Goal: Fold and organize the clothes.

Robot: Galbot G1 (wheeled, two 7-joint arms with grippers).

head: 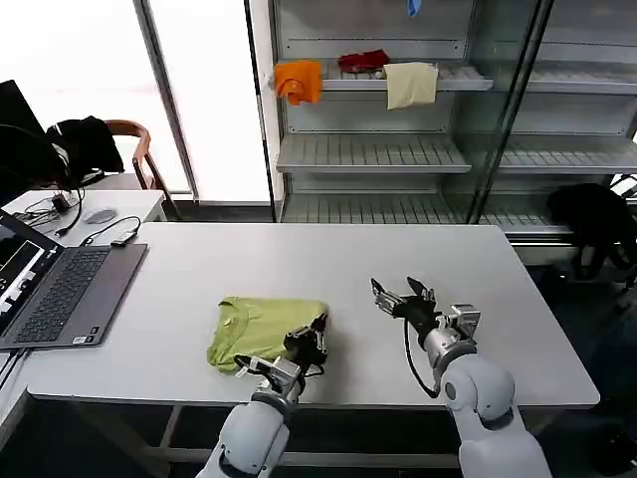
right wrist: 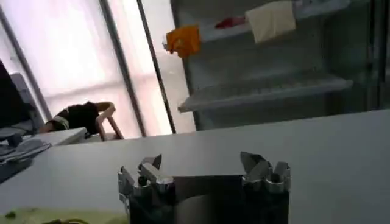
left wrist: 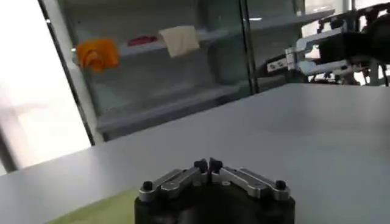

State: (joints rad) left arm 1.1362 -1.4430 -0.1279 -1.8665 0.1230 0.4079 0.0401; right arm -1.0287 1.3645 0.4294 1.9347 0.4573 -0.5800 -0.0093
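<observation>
On the white table (head: 299,261), the T-shirt (head: 261,329) lies folded near the front edge. The left gripper (head: 311,337), pressed together, rests at its right edge; the right gripper (head: 403,296) hovers spread nearby. Better to press each fold flat.

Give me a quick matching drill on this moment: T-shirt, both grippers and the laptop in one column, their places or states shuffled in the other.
Things:
1. T-shirt
2. left gripper
3. right gripper
4. laptop

States:
A. jaws open, over bare table
B. open at the table's left end
C. jaws shut, at the shirt's edge
D. folded, near the table's front edge

Pairs: 1-D, 2-C, 3-A, 4-B
</observation>
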